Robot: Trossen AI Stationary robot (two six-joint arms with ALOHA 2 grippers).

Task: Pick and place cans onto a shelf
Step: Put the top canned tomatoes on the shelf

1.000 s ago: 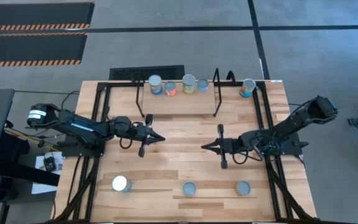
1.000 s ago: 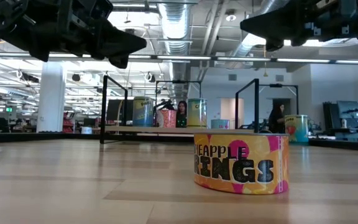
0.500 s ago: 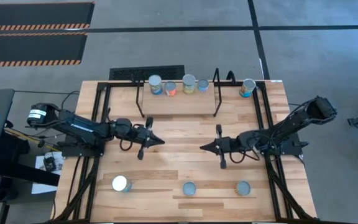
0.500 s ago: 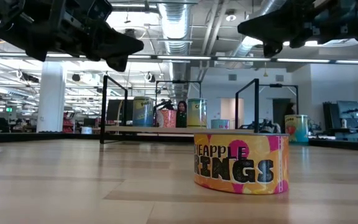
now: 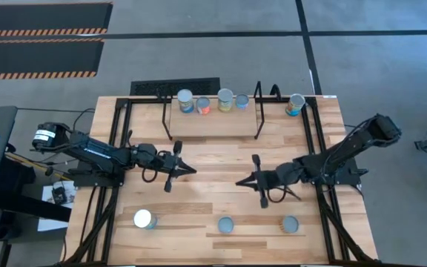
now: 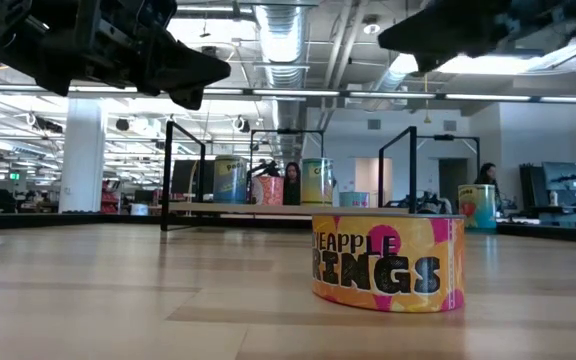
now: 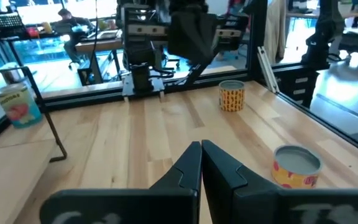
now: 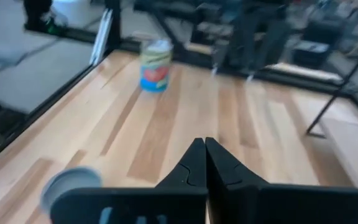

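Note:
The shelf (image 5: 212, 122) stands at the table's far middle, with several cans on its board (image 5: 186, 99) (image 5: 225, 99). One can (image 5: 296, 104) stands on the table to the right of the shelf. Three cans stand near the front edge: a white-topped one (image 5: 144, 219), a middle one (image 5: 226, 224) and a right one (image 5: 290, 223). The middle one is the orange-labelled can in the low view (image 6: 388, 260). My left gripper (image 5: 191, 170) and my right gripper (image 5: 239, 182) are both shut and empty. They hover over the table's middle with their tips facing each other.
Black frame rails run along the table's left (image 5: 117, 148) and right (image 5: 319, 148) sides. Bare wood lies between the shelf and the front row of cans. A person shows in the room behind the table (image 6: 487, 176).
My right gripper has moved toward the table's near edge and a little to the left, still shut. My left gripper has drifted slightly toward the near edge. No can has moved.

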